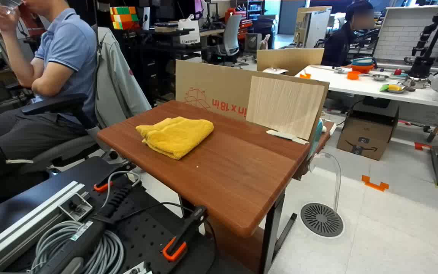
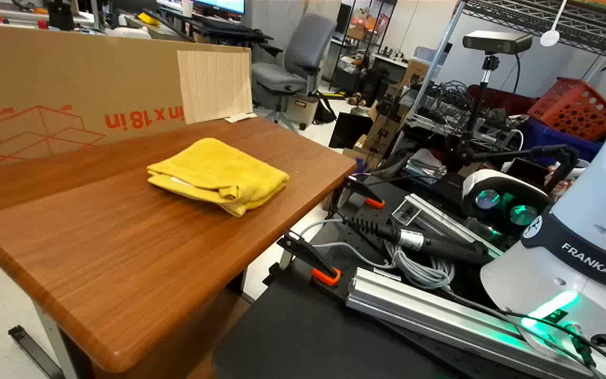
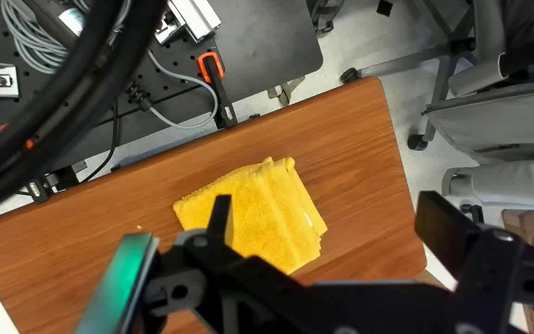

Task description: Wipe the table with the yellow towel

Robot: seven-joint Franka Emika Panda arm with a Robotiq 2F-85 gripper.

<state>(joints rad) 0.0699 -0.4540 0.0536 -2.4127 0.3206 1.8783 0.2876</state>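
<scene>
A folded yellow towel [image 1: 177, 137] lies on the brown wooden table [image 1: 242, 171]. The towel [image 2: 219, 173] and table [image 2: 124, 252] show in both exterior views. In the wrist view the towel [image 3: 267, 213] lies below my gripper [image 3: 327, 206], partly hidden behind its left finger and linkage. The table [image 3: 341, 139] is under it in that view too. The gripper's fingers are wide apart with nothing between them, and it hangs above the table, apart from the towel. The gripper is out of view in both exterior views.
A cardboard sheet [image 1: 215, 87] with a light wood-grain panel [image 1: 285, 106] stands along one table edge. Black clamps with orange ends [image 2: 326, 276] and coiled grey cables [image 2: 421, 271] are on the black base beside the table. A person [image 1: 57, 57] sits near the table.
</scene>
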